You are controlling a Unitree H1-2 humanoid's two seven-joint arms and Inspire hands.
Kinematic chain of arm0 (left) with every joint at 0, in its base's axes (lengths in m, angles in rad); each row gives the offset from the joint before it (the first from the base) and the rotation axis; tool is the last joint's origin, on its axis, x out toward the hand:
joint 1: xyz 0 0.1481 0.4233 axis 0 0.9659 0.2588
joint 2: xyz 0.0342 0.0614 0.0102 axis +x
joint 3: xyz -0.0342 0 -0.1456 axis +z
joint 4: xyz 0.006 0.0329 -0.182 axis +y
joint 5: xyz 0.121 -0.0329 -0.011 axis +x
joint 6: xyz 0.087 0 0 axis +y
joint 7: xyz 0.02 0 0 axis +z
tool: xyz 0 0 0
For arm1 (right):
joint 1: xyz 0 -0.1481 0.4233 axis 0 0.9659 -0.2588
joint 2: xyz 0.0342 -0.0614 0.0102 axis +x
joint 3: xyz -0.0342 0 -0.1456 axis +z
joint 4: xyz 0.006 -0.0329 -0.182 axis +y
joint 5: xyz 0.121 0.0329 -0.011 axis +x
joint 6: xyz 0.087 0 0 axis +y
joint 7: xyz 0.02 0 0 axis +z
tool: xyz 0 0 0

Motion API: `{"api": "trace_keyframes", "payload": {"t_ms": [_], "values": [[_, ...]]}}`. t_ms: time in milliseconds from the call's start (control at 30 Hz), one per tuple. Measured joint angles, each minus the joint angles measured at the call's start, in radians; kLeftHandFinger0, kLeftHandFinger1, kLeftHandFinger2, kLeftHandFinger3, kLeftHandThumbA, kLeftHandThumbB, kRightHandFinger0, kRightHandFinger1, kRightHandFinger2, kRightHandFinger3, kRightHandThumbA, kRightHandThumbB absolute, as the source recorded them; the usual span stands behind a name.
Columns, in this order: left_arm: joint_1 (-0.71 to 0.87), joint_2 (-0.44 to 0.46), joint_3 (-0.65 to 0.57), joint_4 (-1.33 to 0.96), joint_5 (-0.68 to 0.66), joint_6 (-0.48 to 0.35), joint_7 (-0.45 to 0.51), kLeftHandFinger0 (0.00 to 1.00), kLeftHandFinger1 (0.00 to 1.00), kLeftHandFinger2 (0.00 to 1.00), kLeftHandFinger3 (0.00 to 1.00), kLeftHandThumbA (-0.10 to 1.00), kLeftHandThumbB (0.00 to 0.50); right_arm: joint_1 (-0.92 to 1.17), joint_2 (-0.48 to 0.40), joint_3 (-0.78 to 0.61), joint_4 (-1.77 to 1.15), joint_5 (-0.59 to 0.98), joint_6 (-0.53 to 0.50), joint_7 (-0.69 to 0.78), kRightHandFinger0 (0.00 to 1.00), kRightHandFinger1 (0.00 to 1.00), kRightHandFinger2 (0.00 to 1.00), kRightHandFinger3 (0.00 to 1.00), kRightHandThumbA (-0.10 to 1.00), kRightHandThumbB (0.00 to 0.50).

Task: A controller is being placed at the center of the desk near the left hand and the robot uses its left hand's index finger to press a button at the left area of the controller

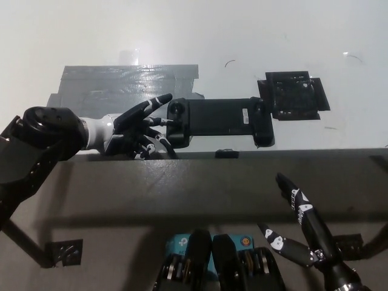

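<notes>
One extended finger of the left hand [134, 126] points right, its tip at the left end of the controller [218, 121]; contact cannot be confirmed. Its other fingers are curled loosely below, holding nothing. The left forearm enters low from the left. The controller lies flat near the desk's [242, 36] near edge. The right hand [303, 233] rests at lower right, fingers spread, empty.

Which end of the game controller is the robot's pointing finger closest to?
The left end of the controller, the grip with the round stick on it. The left hand points its finger right beside that end; the other end lies near the black square patch.
</notes>
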Motion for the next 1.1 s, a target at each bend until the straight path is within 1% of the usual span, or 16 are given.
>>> {"api": "trace_keyframes", "payload": {"t_ms": [67, 167, 200, 267, 333, 433, 533, 600, 633, 767, 833, 900, 967, 1033, 1067, 1100], "values": [[-0.001, 0.0, 0.0, 0.001, 0.0, 0.0, 0.0, 0.0, 0.17, 0.52, 1.0, 1.0, 0.412, -0.001, 0.0, 0.0, 0.0, 0.0, 0.0, 0.0, 1.0, 1.0, 1.0, 1.0, 0.66, 0.236], [-0.003, 0.0, -0.001, 0.006, -0.006, 0.0, 0.002, 0.0, 0.06, 0.42, 1.0, 1.0, 0.421, -0.002, 0.0, 0.0, 0.0, 0.0, 0.0, 0.0, 1.0, 1.0, 1.0, 1.0, 0.66, 0.24], [-0.004, 0.0, -0.001, 0.008, -0.008, 0.0, 0.002, 0.0, 0.06, 0.42, 1.0, 1.0, 0.421, -0.002, 0.0, 0.0, 0.0, 0.0, 0.0, 0.0, 1.0, 1.0, 1.0, 1.0, 0.66, 0.239], [-0.008, 0.0, -0.002, 0.014, -0.012, 0.0, 0.002, 0.0, 0.01, 0.37, 1.0, 1.0, 0.421, -0.002, 0.0, -0.001, 0.0, 0.0, 0.0, 0.0, 1.0, 1.0, 1.0, 1.0, 0.65, 0.236], [-0.015, 0.0, -0.001, 0.022, -0.012, 0.0, 0.002, 0.0, 0.01, 0.37, 1.0, 1.0, 0.435, -0.003, 0.0, -0.001, 0.0, 0.0, 0.0, 0.0, 1.0, 1.0, 1.0, 1.0, 0.65, 0.235], [-0.024, 0.0, 0.003, 0.028, -0.011, 0.0, 0.002, 0.0, 0.0, 0.35, 1.0, 1.0, 0.431, -0.003, 0.0, -0.001, 0.0, 0.0, 0.0, 0.0, 1.0, 1.0, 1.0, 1.0, 0.65, 0.236], [-0.028, 0.0, 0.004, 0.031, -0.012, 0.0, 0.002, 0.0, 0.0, 0.31, 1.0, 1.0, 0.43, -0.003, 0.0, -0.002, 0.0, 0.001, 0.0, 0.0, 1.0, 1.0, 1.0, 1.0, 0.65, 0.235], [-0.031, 0.0, 0.005, 0.034, -0.012, 0.0, 0.002, 0.0, 0.0, 0.25, 1.0, 1.0, 0.432, -0.003, 0.001, -0.002, 0.0, 0.001, 0.0, 0.0, 1.0, 1.0, 1.0, 1.0, 0.65, 0.236], [-0.032, 0.0, 0.007, 0.035, -0.012, 0.0, 0.002, 0.0, 0.0, 0.24, 1.0, 1.0, 0.435, -0.003, 0.001, -0.002, 0.0, 0.001, 0.0, 0.0, 1.0, 1.0, 1.0, 1.0, 0.65, 0.234], [-0.032, 0.0, 0.008, 0.036, -0.011, 0.0, 0.002, 0.0, 0.01, 0.29, 1.0, 1.0, 0.44, -0.003, 0.001, -0.002, 0.0, 0.0, 0.0, 0.0, 1.0, 1.0, 1.0, 1.0, 0.65, 0.234], [-0.032, 0.0, 0.008, 0.038, -0.009, 0.0, 0.002, 0.0, 0.03, 0.33, 1.0, 1.0, 0.44, -0.003, 0.001, -0.002, 0.0, 0.0, 0.0, 0.0, 1.0, 1.0, 1.0, 1.0, 0.65, 0.232], [-0.032, 0.0, 0.008, 0.042, -0.009, 0.0, 0.002, 0.0, 0.04, 0.34, 1.0, 1.0, 0.433, -0.003, 0.001, -0.002, 0.0, 0.001, 0.0, 0.0, 1.0, 1.0, 1.0, 1.0, 0.64, 0.232], [-0.032, 0.0, 0.008, 0.045, -0.009, 0.0, 0.002, 0.0, 0.09, 0.38, 1.0, 1.0, 0.443, -0.003, 0.002, -0.002, 0.0, 0.001, 0.0, 0.0, 1.0, 1.0, 1.0, 1.0, 0.64, 0.231], [-0.032, 0.0, 0.008, 0.046, -0.007, 0.0, 0.002, 0.0, 0.09, 0.38, 1.0, 1.0, 0.438, -0.004, 0.002, -0.002, 0.0, 0.001, 0.0, 0.0, 1.0, 1.0, 1.0, 1.0, 0.65, 0.23], [-0.032, 0.0, 0.008, 0.046, -0.006, 0.0, 0.002, 0.0, 0.13, 0.41, 1.0, 1.0, 0.436, -0.004, 0.002, -0.002, 0.0, 0.001, 0.0, 0.0, 1.0, 1.0, 1.0, 1.0, 0.65, 0.228], [-0.031, 0.0, 0.008, 0.047, -0.006, 0.0, 0.002, 0.0, 0.14, 0.42, 1.0, 1.0, 0.445, -0.004, 0.002, -0.002, 0.0, 0.001, 0.0, 0.0, 1.0, 1.0, 1.0, 1.0, 0.65, 0.224]]}}
